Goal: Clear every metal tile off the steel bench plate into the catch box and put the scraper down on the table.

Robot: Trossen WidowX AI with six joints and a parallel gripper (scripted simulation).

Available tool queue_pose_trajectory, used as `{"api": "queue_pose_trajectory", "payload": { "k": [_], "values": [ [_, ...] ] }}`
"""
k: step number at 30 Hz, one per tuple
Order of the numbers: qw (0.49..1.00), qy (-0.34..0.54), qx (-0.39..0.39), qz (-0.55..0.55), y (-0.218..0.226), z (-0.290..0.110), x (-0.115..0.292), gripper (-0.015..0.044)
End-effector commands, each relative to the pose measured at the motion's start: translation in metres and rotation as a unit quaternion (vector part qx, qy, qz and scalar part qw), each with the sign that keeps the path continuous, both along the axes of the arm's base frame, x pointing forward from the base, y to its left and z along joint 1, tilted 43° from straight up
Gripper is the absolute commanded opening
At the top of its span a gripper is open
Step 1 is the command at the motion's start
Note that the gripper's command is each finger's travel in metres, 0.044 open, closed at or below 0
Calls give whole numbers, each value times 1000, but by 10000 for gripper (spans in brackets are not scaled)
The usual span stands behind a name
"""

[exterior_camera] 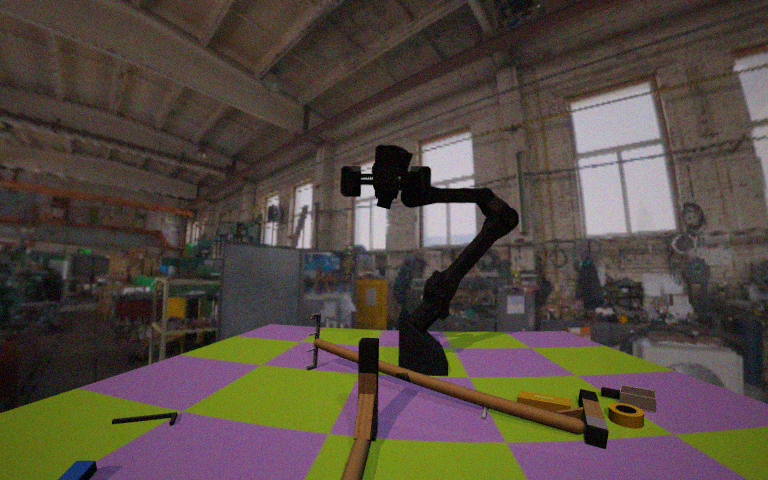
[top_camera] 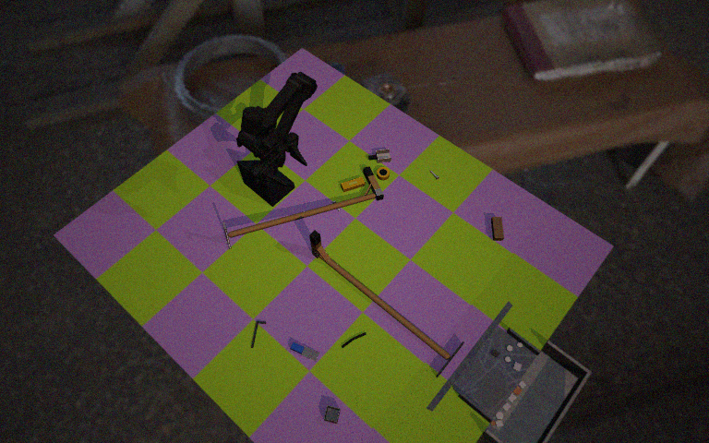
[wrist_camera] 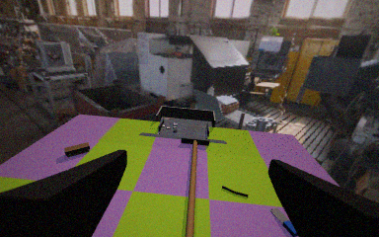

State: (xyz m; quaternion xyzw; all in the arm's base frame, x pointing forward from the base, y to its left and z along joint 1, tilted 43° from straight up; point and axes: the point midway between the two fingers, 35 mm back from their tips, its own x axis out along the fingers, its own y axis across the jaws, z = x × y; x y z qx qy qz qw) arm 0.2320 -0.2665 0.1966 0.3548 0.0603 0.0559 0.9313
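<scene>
The long scraper (top_camera: 381,303) (exterior_camera: 367,396) (wrist_camera: 191,188) lies on the checkered table. It has a wooden handle with a black grip toward the arm, and its blade end rests beside the steel bench plate (top_camera: 478,376) (wrist_camera: 194,132). Several small metal tiles (top_camera: 508,358) (wrist_camera: 170,127) lie on the plate. The dark-rimmed catch box (top_camera: 577,372) (wrist_camera: 187,113) sits at the plate's far end. My gripper (top_camera: 295,149) (exterior_camera: 385,183) (wrist_camera: 198,161) is open and empty. It hangs high above the table near the arm's base, well behind the scraper's grip end.
A second long wooden tool (top_camera: 303,214) (exterior_camera: 453,390) lies across the table in front of the base. Near its head are an orange block (top_camera: 353,184) and a yellow tape roll (top_camera: 383,172). A brown block (top_camera: 497,228), a hex key (top_camera: 254,331) and a black strip (top_camera: 354,339) lie scattered.
</scene>
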Motion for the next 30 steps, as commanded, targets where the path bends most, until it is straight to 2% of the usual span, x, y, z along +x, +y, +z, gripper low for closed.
{"api": "queue_pose_trajectory", "payload": {
  "k": [1, 23, 30],
  "values": [
    [1000, -1, 2, 2, 1, 1, 0, 440],
    [1000, -1, 2, 2, 1, 0, 0, 440],
    [1000, 23, 10, 5, 8, -22, 14, 440]
  ]
}}
